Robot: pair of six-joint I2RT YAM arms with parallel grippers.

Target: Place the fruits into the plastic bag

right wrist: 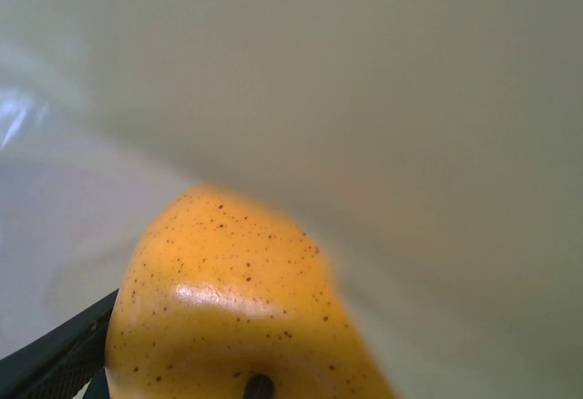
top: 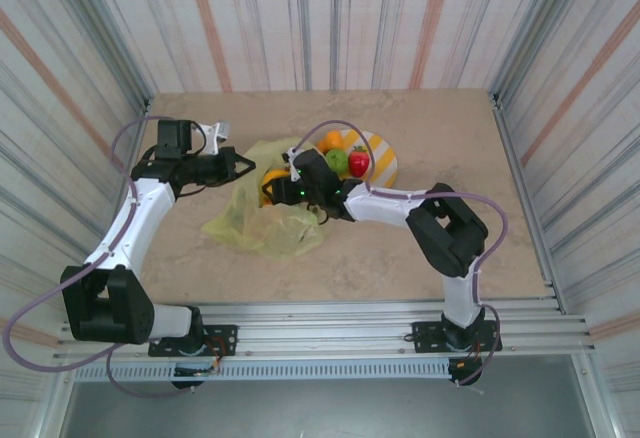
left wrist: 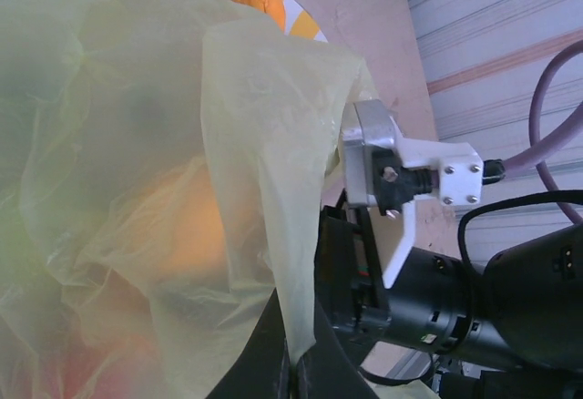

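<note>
The plastic bag (top: pixel 270 228) is thin, crinkly, see-through film with a soft shine, the orange fruit (right wrist: pixel 219 299) is smooth and glossy with tiny brown dots, the table (top: pixel 400 258) looks dull like stone, and the walls (top: pixel 330 18) look like striped cloth or wallpaper.

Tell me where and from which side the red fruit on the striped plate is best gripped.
Take the red fruit from straight above, probably across its middle. It lies on the striped plate with the green fruit close against its left, so the fingers would fit better on its far and near sides, which look free.
</note>
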